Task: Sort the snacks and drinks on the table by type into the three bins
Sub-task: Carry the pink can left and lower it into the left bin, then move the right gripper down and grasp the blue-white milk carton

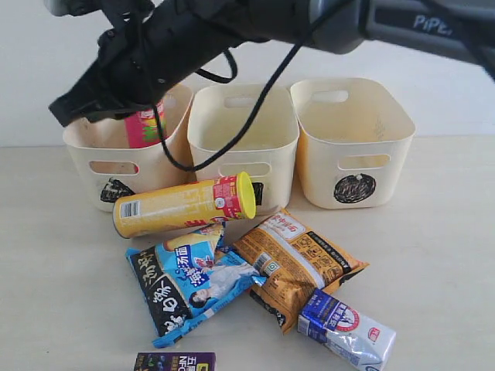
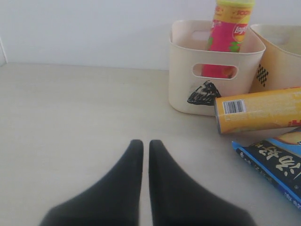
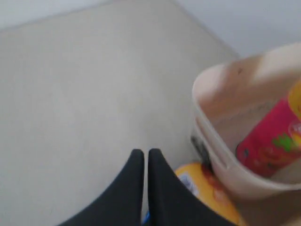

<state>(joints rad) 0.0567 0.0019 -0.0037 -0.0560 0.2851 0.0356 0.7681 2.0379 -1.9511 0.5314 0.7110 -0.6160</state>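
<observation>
In the ext. view three cream bins are lined up across the upper half of the frame, on the table [image 1: 54, 255]: the left-hand bin [image 1: 93, 166], the middle bin [image 1: 244, 147] and the right-hand bin [image 1: 352, 147]. The pink-green chip tube [image 1: 143, 127] is stood upright inside the left-hand bin. It is partly hidden by the right arm [image 1: 193, 39], which is stretched from the upper right corner to the upper left, above the bins.

The yellow chip tube [image 1: 182, 206] is laid on its side at frame centre, just in front of the left-hand and middle bins, w/ its lid toward the right. Below it, at lower centre, the blue-black-white bag [image 1: 189, 282] is laid flat. The orange-brown bag [image 1: 298, 259] is seen to its right, and their edges are overlapped. The blue-and-white carton [image 1: 348, 328] is laid at lower right, against the lower end of the orange-brown bag. The dark purple carton [image 1: 174, 362] is cut by the bottom edge, just below the blue-black-white bag.

In the R wrist view the right gripper [image 3: 142, 153] is seen w/ both black fingers pressed together, nothing pinched, beside the bin w/ the pink-green chip tube. In the L wrist view the left gripper [image 2: 142, 143] is also pressed together, nothing held, over bare table, apart from the left-hand bin.
</observation>
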